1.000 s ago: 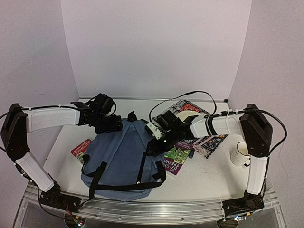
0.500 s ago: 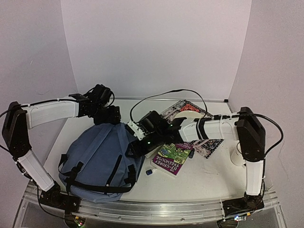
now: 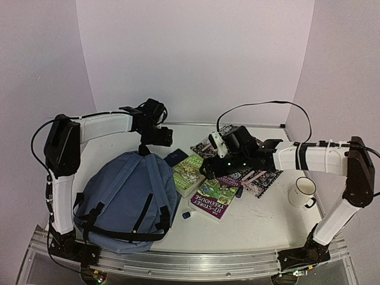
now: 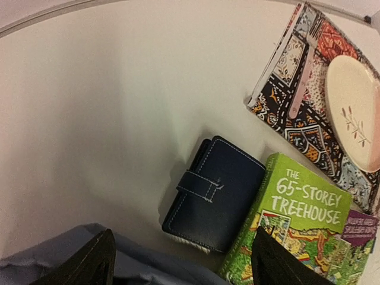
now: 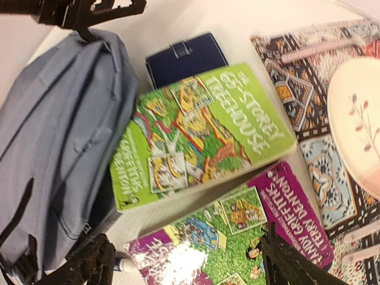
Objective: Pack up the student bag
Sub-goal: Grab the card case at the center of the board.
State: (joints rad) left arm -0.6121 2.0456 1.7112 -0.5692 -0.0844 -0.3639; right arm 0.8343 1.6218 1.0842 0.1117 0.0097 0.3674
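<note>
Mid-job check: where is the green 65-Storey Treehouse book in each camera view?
Top external: green book at centre, just right of the student bag.
Left wrist: green book at lower right, title readable.
Right wrist: green book mid-frame, tilted.
Shared landmark: navy wallet next to the book's far end; seen at left wrist centre and right wrist top.

Pale lilac walls (white table below)
</note>
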